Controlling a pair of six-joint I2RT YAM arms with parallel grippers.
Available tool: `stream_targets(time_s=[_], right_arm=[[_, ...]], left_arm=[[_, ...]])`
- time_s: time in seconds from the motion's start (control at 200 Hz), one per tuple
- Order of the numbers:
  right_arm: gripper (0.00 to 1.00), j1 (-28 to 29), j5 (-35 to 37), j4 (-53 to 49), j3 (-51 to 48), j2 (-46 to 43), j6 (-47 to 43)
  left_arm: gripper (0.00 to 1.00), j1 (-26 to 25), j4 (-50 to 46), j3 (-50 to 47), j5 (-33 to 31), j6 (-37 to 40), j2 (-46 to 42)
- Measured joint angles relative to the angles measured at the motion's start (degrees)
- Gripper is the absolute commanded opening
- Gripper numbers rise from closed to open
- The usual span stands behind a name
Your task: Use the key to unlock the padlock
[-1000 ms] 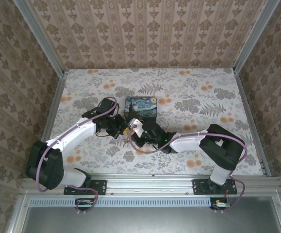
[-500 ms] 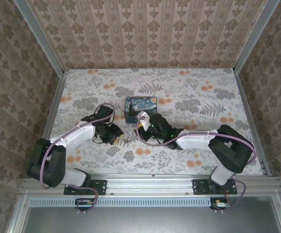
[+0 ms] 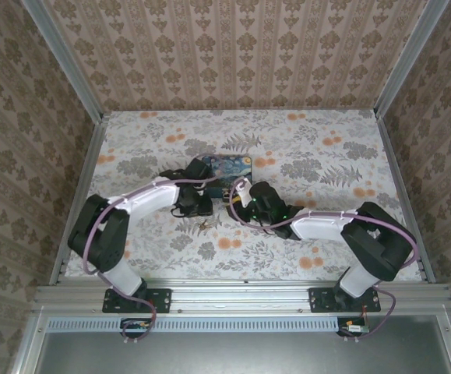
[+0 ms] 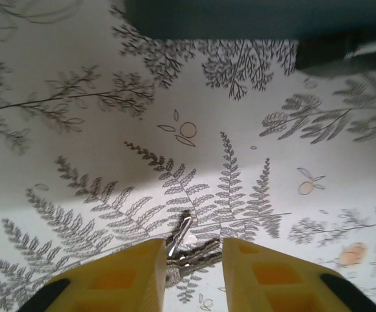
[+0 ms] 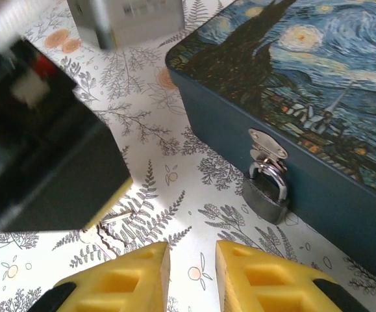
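Left hand now by silvery key

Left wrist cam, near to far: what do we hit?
left gripper → key, lying on the table between the open gripper's fingers → blue painted box at the far edge.

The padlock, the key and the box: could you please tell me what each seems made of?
Padlock: metal by its look, a dull grey body and a bright polished shackle. Key: thin silvery metal, glinting; too small to say more. Box: probably painted tin, with a smooth dark-blue wall, a glossy printed lid and a shiny metal hasp.
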Motion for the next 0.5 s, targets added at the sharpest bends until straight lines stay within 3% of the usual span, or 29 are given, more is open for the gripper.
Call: stream_targets(time_s=[0.21, 0.5], right_arm=[[0.24, -2.19, 1.97, -1.33, -1.07, -3.21, 1.84], [0.25, -4.26, 3.28, -2.51, -2.51, -6.32, 2.95]], left_arm=[[0.24, -2.62, -1.31, 1.81, -2.36, 7.23, 3.63], [0.23, -3.28, -2.05, 1.84, -6.03, 9.68, 4.55]])
